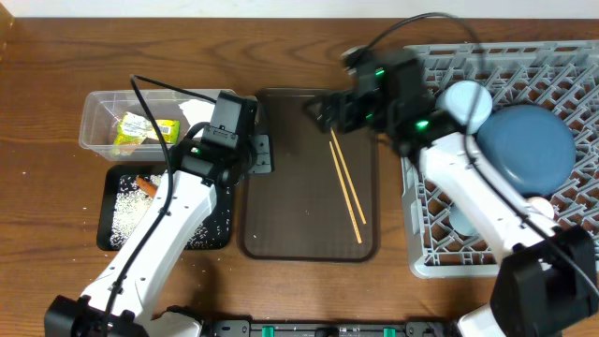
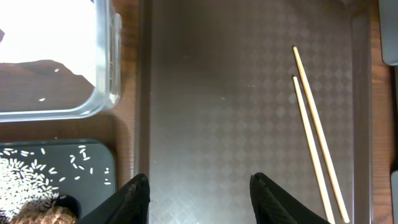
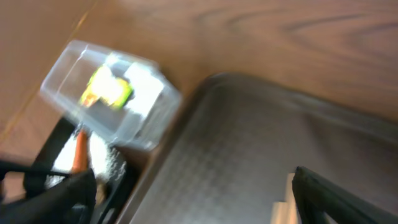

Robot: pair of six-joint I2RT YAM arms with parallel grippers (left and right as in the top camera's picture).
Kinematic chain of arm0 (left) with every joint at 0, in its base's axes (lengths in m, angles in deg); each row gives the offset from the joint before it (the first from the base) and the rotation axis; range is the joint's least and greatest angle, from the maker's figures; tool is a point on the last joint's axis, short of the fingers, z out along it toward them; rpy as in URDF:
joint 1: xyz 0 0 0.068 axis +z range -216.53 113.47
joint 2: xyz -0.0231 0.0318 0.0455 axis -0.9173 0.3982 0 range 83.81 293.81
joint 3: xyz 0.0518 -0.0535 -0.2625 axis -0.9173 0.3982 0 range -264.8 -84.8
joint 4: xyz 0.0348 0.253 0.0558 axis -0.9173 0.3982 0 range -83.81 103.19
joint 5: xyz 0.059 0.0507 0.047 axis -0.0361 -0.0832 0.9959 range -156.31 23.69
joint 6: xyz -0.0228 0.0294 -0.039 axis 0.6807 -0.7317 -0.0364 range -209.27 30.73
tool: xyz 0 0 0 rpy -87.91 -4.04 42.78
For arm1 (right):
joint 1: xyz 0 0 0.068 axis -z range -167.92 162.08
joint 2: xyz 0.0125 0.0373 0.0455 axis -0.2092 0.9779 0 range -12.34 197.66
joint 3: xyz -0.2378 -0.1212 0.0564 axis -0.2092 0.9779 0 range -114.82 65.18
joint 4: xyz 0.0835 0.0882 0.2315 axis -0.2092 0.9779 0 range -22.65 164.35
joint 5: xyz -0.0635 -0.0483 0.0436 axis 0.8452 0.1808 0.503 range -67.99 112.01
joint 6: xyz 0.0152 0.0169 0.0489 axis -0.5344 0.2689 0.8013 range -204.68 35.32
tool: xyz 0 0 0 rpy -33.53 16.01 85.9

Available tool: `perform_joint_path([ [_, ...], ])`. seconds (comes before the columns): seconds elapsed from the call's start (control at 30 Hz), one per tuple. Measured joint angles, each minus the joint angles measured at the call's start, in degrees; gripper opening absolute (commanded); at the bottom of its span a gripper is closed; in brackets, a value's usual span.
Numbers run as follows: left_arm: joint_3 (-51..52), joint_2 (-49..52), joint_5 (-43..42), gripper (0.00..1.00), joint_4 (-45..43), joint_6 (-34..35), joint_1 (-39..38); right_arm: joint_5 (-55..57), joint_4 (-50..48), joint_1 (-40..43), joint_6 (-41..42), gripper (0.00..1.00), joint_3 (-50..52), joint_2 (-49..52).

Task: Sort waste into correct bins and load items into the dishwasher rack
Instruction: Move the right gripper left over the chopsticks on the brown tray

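Step in hand: chopsticks [image 1: 345,185] to dishwasher rack [image 1: 580,75]. They lie on the brown serving tray's [image 1: 281,206] 3 o'clock side. Right gripper [image 3: 193,186] hovers near their 12 o'clock end, jaws apart, apparently empty (blurry). Left gripper [image 2: 199,180] spread, empty. Next: descend, pinch both sticks.

Overhead evenly lit, sharp except for the motion-blurred right arm; right wrist view motion-blurred; clear tub [image 2: 62,114] interior overexposed white, left wrist.
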Motion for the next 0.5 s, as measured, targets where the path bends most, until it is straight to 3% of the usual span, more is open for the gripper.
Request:
perform_joint_path([
  [0.03,0.0,0.02,0.0,0.53,0.0,0.02,0.5,1.4,0.48,-1.95,-0.02,0.84,0.0,0.07],
  [0.17,0.0,0.0,0.02,0.53,0.5,0.57,4.26,10.97,1.88,-9.38,-1.05,0.65,0.0,0.28],
  [0.43,0.0,0.0,0.09,0.53,1.42,2.99,12.55,26.64,4.37,-15.1,-3.02,0.6,0.0,1.73],
  [0.5,0.0,0.0,0.07,0.53,1.57,3.15,13.35,28.37,4.37,-15.08,-3.19,0.53,0.0,3.37],
])
